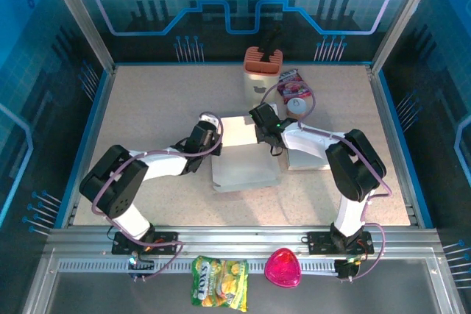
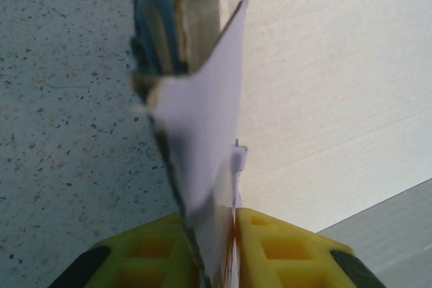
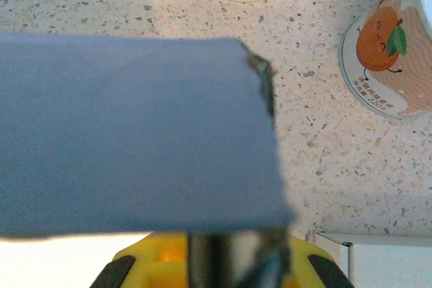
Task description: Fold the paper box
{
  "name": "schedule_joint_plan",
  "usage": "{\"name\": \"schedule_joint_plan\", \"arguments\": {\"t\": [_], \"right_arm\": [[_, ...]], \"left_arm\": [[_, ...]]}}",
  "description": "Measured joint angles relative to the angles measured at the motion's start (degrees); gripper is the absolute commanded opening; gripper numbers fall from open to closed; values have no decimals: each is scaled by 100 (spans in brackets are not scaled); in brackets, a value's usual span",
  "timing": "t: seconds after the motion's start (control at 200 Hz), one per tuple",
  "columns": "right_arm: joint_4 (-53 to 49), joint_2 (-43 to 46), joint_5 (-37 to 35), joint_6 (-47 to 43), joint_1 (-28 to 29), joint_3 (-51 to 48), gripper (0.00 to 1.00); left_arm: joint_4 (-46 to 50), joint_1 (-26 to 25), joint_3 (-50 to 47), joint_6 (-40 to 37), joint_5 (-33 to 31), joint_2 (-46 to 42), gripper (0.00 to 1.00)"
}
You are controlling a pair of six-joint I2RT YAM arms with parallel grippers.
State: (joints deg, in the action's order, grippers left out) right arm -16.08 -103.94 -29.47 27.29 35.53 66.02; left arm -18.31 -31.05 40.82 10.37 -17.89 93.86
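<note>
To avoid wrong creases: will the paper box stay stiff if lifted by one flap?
Probably not: the flap pinched between the left fingers looks thin, so the paper box would likely sag. It lies mostly flat and looks light, so a push should slide it, not tip it.

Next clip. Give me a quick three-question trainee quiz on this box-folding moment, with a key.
1. True or false: the left gripper is pinching a flap of the paper box.
2. Which fruit is drawn on the cup? A apple, B orange, C banana.
3. Fill in: beside the snack bag lies a pink item shaped like a ___.
Key: 1 true; 2 B; 3 heart.
</note>
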Motion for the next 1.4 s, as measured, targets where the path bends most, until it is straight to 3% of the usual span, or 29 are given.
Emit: {"name": "schedule_joint_plan", "arguments": {"t": [0.155,0.335,0.57,0.73,0.89,0.98,1.401], "right_arm": [[-50,0,9,-24,-2,11,0],[-133,-24,44,-13,4,83,0],[-240,-87,20,116,42,192,0],[-286,-87,15,146,46,205,0],[-273,-105,44,162,46,225,0],[-275,-109,57,160,46,236,0],[-275,-142,129,160,46,289,0]], "left_arm": [[33,39,107,-4,-31,105,0],[627,-17,507,227,-385,245,0],[1971,-459,1353,1115,-1569,669,0],[2715,-577,1934,1716,-2035,1043,0],[2997,-605,2079,1980,-2179,1117,4],[3003,-605,2081,1974,-2184,1117,0],[3574,-605,2479,2288,-2328,1338,0]]}}
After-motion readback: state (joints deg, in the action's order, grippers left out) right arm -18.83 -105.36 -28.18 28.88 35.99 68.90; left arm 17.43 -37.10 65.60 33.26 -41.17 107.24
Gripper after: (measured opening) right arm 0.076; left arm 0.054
